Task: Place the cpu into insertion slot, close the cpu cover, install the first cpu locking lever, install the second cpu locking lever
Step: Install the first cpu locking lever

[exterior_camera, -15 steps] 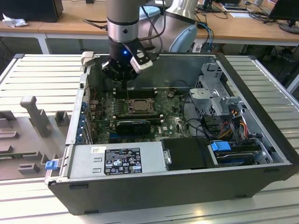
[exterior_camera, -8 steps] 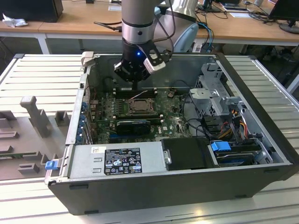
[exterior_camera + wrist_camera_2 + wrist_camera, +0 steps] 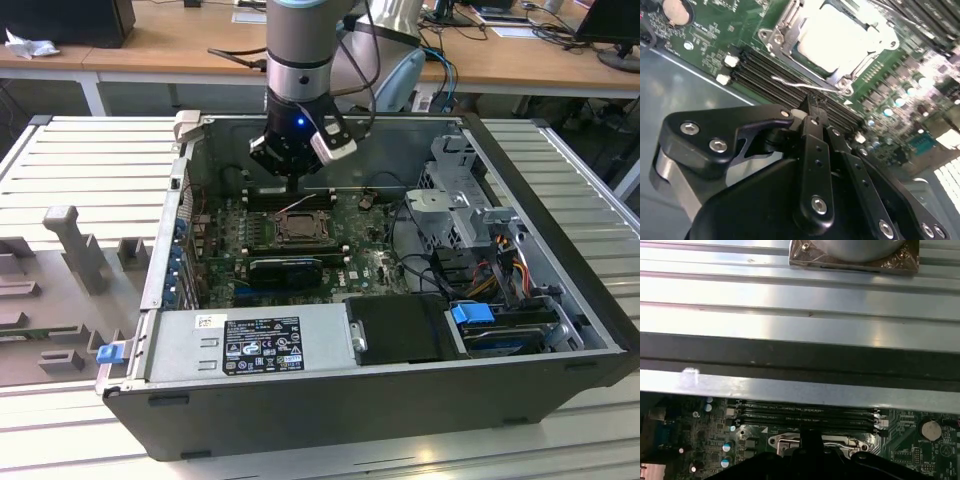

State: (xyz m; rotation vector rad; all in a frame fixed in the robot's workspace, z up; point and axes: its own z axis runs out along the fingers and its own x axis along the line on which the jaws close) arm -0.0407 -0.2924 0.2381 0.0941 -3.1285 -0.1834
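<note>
One robot arm reached into an open computer case [image 3: 560, 300] in the exterior view, its gripper [image 3: 290, 172] hanging just above the motherboard [image 3: 375, 262], slightly toward the case's back wall from the insertion slot [image 3: 298, 228].

In the second wrist view, the cpu [image 3: 837, 37] sat pale and square in the socket, with the cpu cover [image 3: 790, 27] apparently folded down around it. A thin wire locking lever [image 3: 800, 86] stood raised at a slant from a corner of the socket, its free end over the black memory slots [image 3: 760, 70]. The gripper's narrow fingertips [image 3: 813, 104] appeared drawn together, right at the lever, though whether they pinched it could not be told.

In the first wrist view, the socket's shiny rim [image 3: 840, 441] showed just beyond the dark gripper body [image 3: 810, 460], with the memory slots [image 3: 805, 415] past it.

Judged from this, the lever step was in hand: doing it well would mean keeping the tips square to the wire, sweeping it down and under its catch, clear of the memory clips.
</note>
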